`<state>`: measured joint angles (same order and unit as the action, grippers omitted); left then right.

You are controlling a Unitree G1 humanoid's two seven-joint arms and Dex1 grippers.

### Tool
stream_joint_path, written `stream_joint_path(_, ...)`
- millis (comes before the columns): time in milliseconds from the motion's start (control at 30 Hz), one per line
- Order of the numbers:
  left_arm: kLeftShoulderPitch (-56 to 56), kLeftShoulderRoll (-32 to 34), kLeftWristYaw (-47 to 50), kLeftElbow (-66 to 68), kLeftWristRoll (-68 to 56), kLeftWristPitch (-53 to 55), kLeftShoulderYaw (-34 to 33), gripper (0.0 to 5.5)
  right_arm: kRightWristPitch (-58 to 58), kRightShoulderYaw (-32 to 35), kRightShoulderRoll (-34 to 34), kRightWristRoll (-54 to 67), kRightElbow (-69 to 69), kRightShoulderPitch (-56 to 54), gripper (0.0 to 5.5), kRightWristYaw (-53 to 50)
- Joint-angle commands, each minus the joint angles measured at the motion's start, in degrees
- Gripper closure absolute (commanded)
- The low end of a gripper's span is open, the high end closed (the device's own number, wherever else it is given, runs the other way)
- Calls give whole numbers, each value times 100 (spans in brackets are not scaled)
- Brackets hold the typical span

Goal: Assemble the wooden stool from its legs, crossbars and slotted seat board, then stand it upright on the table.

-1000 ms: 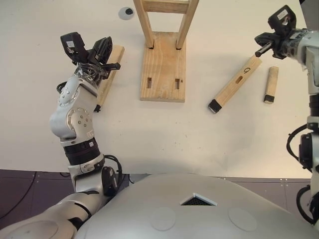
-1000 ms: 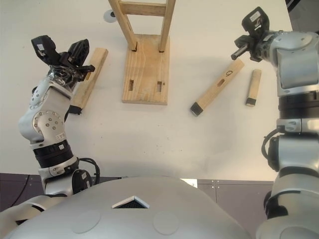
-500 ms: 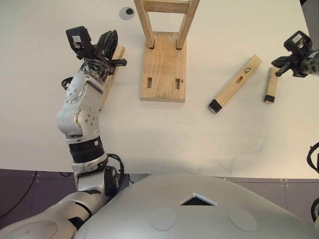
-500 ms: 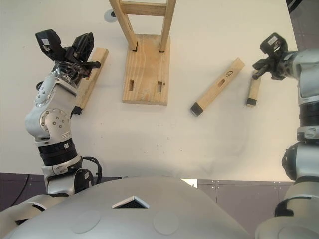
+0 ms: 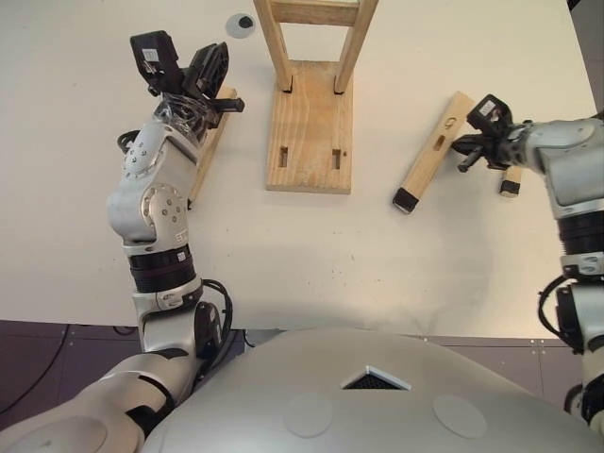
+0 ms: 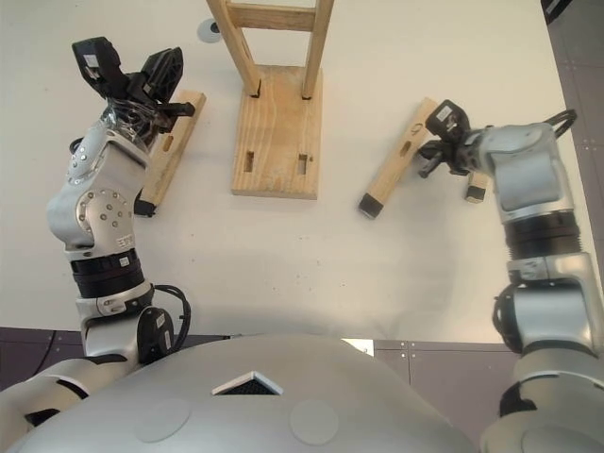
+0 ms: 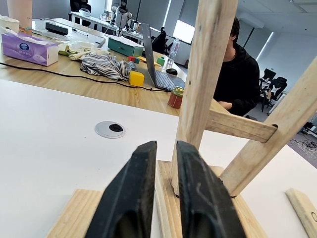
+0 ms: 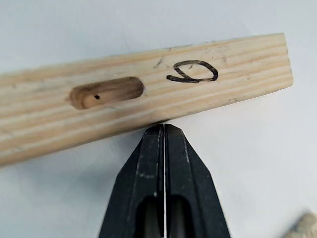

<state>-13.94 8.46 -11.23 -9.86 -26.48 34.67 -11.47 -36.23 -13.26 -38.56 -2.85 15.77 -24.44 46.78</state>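
Observation:
The slotted seat board [image 5: 310, 127] lies flat mid-table, with two legs and a crossbar [image 5: 316, 14] standing in its far slots. A loose leg [image 5: 429, 156] with a black foot cap lies to its right. My right gripper [image 8: 162, 128] is shut, its tip against that leg's long side near the slot [image 8: 106, 93]. A short crossbar [image 6: 475, 189] lies just behind my right wrist. Another leg [image 5: 200, 165] lies left of the board. My left gripper [image 5: 222, 90] hovers over its far end, fingers [image 7: 129, 198] a narrow gap apart with nothing between them.
A round cable grommet [image 5: 244, 21] sits in the table beyond the left leg. The table's near edge [image 5: 377, 330] runs in front of my body. Bare table lies between the board and that edge.
My right gripper came down and in from the far right to the loose leg, whose far end swung left. My left gripper shifted a little farther along the left leg.

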Motion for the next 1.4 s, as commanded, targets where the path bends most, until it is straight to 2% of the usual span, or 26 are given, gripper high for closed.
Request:
stream_joint_path(33,-61,8,-13,103,70,-68,87,483,-3,117,80,-53,56,-24,548,-271)
stream_joint_path(100,-41,-4,-11,111,72,-84,95,483,27,354,10,9,195,-74,548,-455)
stream_joint_path(267,211,-91,56,13,131,-164,175,483,-100,1116,-66,222,929,-626,468,-977)
stream_joint_path(400,529,-180,224,-262,120,-228,96,483,-444,1600,-422,318,1303,-764,404,-1084)
stream_joint_path(600,880,-292,437,-595,134,-302,74,483,-976,1510,-850,333,1170,-427,313,-675)
stream_joint_path(700,1041,-340,569,-791,120,-342,-16,483,-1528,1518,-841,515,804,-325,267,-502)
stream_joint_path(867,1224,-380,713,-1090,77,-339,-172,483,-2267,1420,-816,704,73,-29,262,-388)
stream_joint_path(1000,1269,-358,728,-1158,97,-360,-196,483,-2111,1247,-990,577,-137,325,262,-445)
stream_joint_path(1400,1520,-501,867,-1470,105,-329,-88,483,-2286,1235,-1157,732,-85,37,262,-417)
